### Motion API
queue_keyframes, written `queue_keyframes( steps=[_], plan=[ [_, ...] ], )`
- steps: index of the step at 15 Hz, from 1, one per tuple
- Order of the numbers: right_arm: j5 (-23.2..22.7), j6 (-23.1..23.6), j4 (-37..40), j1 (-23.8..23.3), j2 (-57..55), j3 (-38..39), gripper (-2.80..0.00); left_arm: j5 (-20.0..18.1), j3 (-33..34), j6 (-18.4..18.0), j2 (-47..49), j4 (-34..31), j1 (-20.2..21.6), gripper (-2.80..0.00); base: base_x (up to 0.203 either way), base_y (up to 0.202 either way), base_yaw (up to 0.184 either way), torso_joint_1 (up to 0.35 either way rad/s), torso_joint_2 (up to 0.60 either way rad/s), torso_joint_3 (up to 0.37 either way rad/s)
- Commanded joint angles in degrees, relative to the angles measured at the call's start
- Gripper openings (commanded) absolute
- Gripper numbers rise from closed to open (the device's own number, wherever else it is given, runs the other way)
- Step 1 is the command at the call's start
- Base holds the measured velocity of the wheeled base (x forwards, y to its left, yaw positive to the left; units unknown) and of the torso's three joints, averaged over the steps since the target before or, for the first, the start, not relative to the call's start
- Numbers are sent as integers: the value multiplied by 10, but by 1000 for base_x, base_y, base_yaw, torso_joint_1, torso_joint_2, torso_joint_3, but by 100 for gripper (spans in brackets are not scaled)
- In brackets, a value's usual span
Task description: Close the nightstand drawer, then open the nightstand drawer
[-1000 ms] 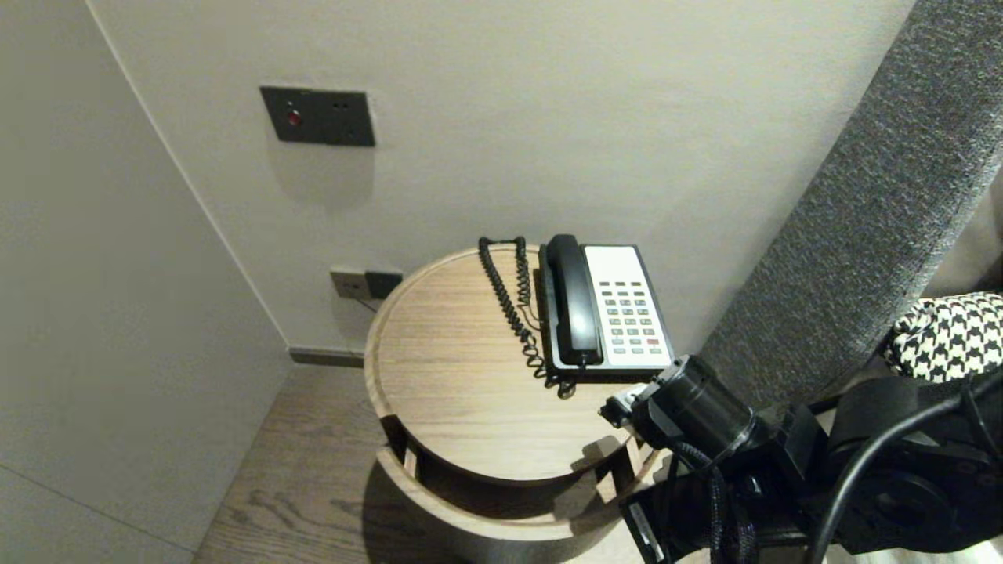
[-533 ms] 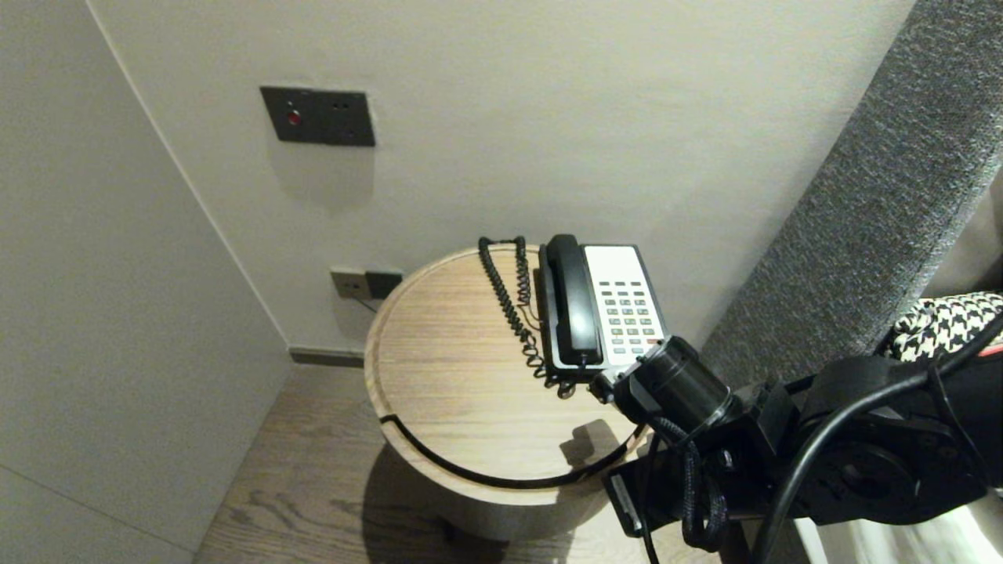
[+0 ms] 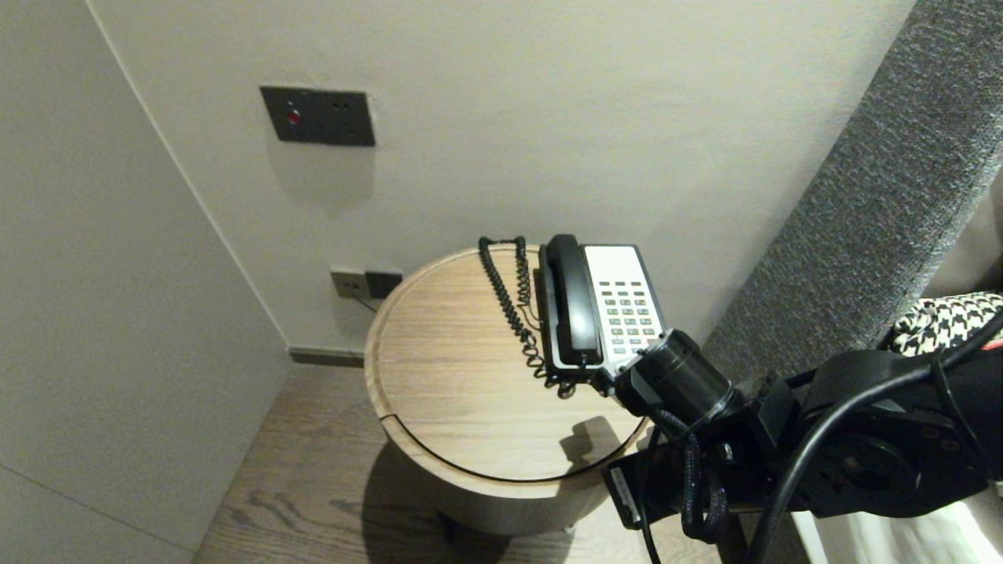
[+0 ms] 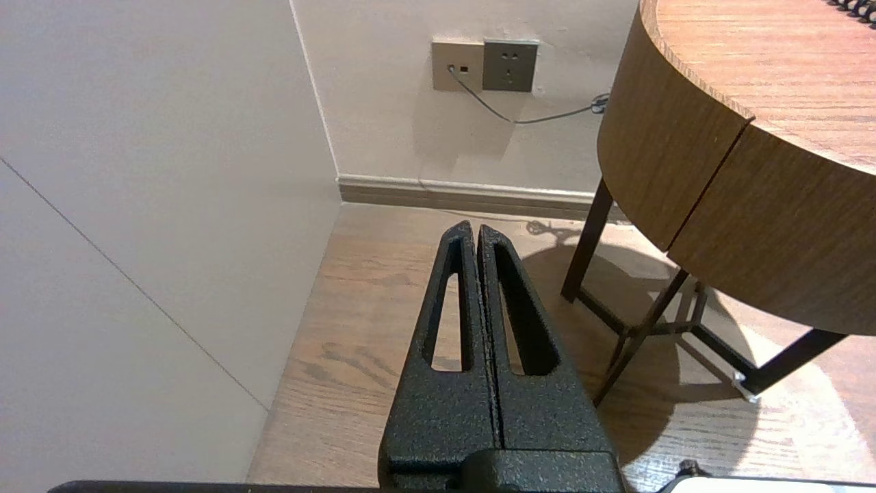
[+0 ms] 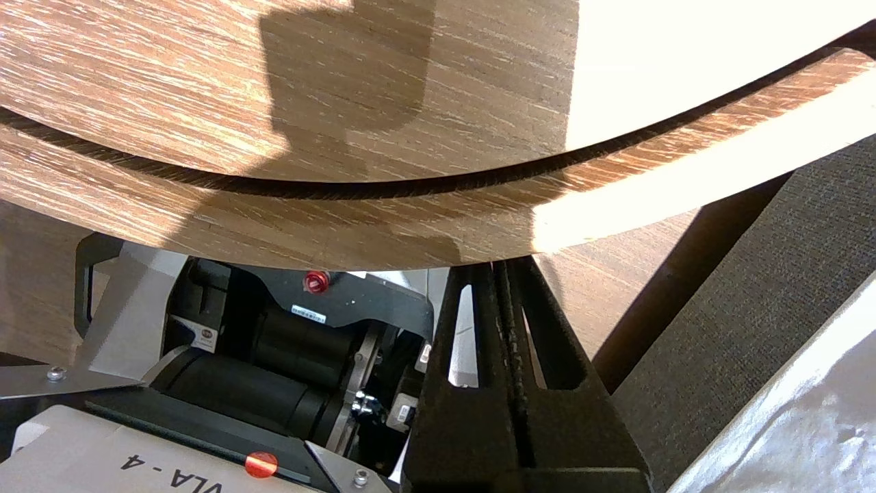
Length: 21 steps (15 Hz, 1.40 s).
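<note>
Right claw (image 5: pixel 503 263) clenched on nothing, tips at the curved drawer front (image 5: pixel 308 219) just above. It looks like stiff, slick wood; grip its lower edge. Left claw (image 4: pixel 477 229) clenched, parked aside.

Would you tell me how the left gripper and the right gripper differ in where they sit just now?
The left gripper hangs over the floor, apart from the table; the right gripper is at the table's curved front, seemingly touching it. The left gripper's arm is out of the head view; the right gripper's arm shows there, near the phone. Both are shut and hold nothing.
</note>
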<state>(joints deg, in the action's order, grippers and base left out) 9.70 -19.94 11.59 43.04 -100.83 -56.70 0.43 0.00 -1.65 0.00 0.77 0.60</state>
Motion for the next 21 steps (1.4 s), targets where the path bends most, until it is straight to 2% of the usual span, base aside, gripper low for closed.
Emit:
queue_keyframes(
  steps=[1,6,10,11,13,16,19,21],
  plan=[
    [2,-1,0,0,1,-4,-280,0,0,0,-1,0,0,-280,0,0,0,0,0,0],
    [5,-6,2,1,6,10,-280,0,0,0,-1,0,0,-280,0,0,0,0,0,0],
    [6,-12,1,-3,45,76,-280,0,1,0,-1,0,0,-280,0,0,0,0,0,0],
    [8,-11,1,-20,56,91,-280,0,0,0,-1,0,0,-280,0,0,0,0,0,0],
    [11,-6,-1,-73,74,120,-280,0,0,0,-1,0,0,-280,0,0,0,0,0,0],
    [12,16,-5,-189,97,149,-280,0,0,0,-1,0,0,-280,0,0,0,0,0,0],
    [2,69,-16,-313,131,152,-280,0,0,0,-1,0,0,-280,0,0,0,0,0,0],
    [-3,106,-47,-378,154,143,-280,0,0,0,-1,0,0,-280,0,0,0,0,0,0]
  ],
)
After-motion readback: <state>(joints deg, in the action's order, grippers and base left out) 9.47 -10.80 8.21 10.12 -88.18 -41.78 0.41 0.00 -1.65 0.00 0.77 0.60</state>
